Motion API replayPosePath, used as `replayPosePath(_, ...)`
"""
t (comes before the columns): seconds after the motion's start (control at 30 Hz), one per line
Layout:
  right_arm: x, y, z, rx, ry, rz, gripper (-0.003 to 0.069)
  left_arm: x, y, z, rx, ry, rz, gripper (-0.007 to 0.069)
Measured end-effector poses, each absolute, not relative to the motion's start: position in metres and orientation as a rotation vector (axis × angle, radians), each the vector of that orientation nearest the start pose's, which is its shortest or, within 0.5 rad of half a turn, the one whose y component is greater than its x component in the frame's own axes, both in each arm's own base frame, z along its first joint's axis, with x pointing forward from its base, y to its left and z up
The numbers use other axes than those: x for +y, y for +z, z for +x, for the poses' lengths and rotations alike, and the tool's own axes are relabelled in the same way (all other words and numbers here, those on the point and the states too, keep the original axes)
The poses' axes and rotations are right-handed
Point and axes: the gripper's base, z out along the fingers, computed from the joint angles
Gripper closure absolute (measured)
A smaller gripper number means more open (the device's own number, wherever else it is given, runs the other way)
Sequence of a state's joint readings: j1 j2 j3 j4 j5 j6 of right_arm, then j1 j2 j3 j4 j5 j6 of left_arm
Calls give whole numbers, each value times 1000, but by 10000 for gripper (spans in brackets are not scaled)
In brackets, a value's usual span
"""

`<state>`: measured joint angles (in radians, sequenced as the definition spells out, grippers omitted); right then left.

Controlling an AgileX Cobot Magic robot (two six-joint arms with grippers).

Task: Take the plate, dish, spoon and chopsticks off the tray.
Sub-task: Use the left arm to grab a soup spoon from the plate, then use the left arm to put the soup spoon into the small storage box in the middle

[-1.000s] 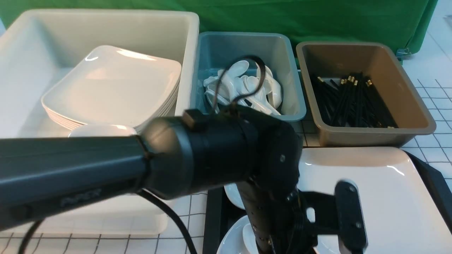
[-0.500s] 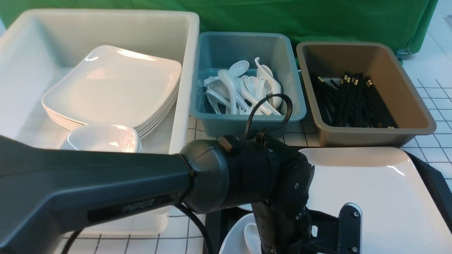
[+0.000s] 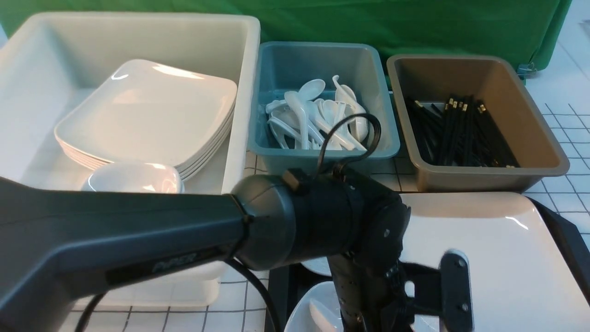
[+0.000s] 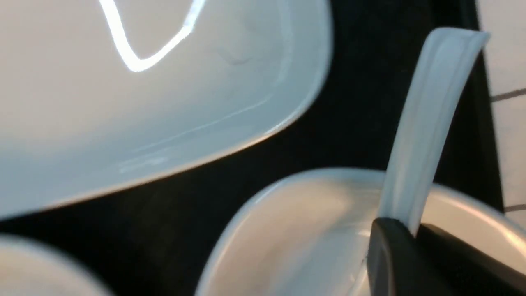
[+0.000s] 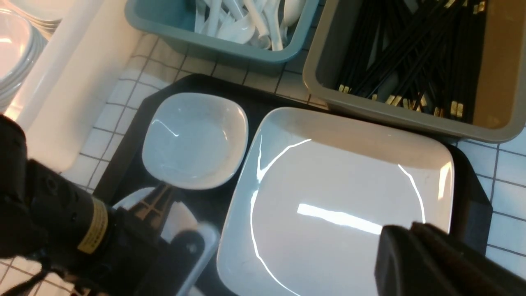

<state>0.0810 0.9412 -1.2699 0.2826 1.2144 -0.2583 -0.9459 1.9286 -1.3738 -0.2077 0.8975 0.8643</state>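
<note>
1. Bulk first: we see a big white rectangular plastic tub (image 3: 138, 32) at the far left. It holds a stack of glossy white plates (image 3: 147, 110) with a small white bowl (image 3: 133, 180) in front of the stack.
2. The black textured plastic tray with cut corners (image 5: 470, 205) sits on the tiled table, just in front of the two smaller tubs.
3. The large glossy white rounded-rectangular plate (image 5: 341, 185) lies flat on the tray's right part.
4. Behind the tray, side by side, we see a brown plastic tub (image 3: 465, 74) with a heap of black gold-banded chopsticks (image 3: 461, 133). Beside it is a teal plastic tub (image 3: 318, 60) with a pile of white spoons (image 3: 318, 120).
5. Left of the plate, the tray carries a small rounded-square white dish (image 5: 195, 139) at its far corner and a second small white dish (image 4: 296, 230) nearer the robot.
6. The small glossy white soup spoon (image 4: 427, 115) has its bowl inside that second dish, with its handle slanting up past the rim. We cannot tell whether the bowl touches the dish.
7. The left gripper (image 4: 411, 234) is clamped on the spoon's handle. The right gripper (image 5: 400, 242) hangs above the plate, jaws pressed together on nothing.
</note>
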Motion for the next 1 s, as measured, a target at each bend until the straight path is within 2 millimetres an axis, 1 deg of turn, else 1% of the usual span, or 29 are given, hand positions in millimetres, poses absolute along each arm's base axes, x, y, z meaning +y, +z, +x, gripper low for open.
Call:
replayPosePath(0.07, 37, 434, 145, 2299, 289, -408, 620, -320, 204, 225, -2301, 316, -2448, 613)
replayPosePath(0.13, 39, 434, 144, 2288, 311, -436, 619, -314, 225, 238, -2447, 355, -2388, 614)
replayPosePath(0.3, 50, 439, 142, 2206, 421, -573, 618, -290, 299, 289, -2937, 590, -2165, 614)
replayPosePath(0.37, 53, 441, 142, 2164, 441, -619, 618, -280, 324, 308, -3110, 671, -2100, 614)
replayPosePath(0.43, 54, 443, 145, 2118, 439, -651, 618, -268, 348, 331, -3348, 732, -1994, 614)
replayPosePath(0.5, 55, 445, 150, 2072, 422, -650, 618, -256, 361, 350, -3569, 786, -1846, 614)
replayPosePath(0.57, 54, 449, 156, 2016, 405, -622, 618, -247, 369, 369, -3789, 841, -1675, 614)
replayPosePath(0.6, 54, 450, 158, 1993, 396, -608, 618, -243, 369, 376, -3864, 865, -1593, 614)
replayPosePath(0.67, 53, 455, 164, 1938, 381, -568, 618, -236, 359, 395, -3993, 870, -1427, 614)
replayPosePath(0.73, 53, 455, 166, 1927, 372, -563, 618, -235, 347, 406, -4019, 856, -1352, 610)
replayPosePath(0.77, 53, 455, 168, 1928, 372, -559, 615, -235, 335, 413, -4018, 838, -1308, 602)
replayPosePath(0.83, 53, 454, 170, 1931, 374, -561, 610, -236, 317, 422, -4004, 796, -1281, 580)
replayPosePath(0.87, 53, 453, 171, 1935, 377, -561, 609, -238, 302, 427, -3987, 750, -1287, 555)
replayPosePath(0.97, 54, 451, 173, 1948, 383, -566, 608, -240, 277, 436, -3947, 662, -1306, 483)
replayPosePath(1.0, 54, 451, 172, 1955, 388, -571, 608, -241, 270, 437, -3931, 642, -1306, 445)
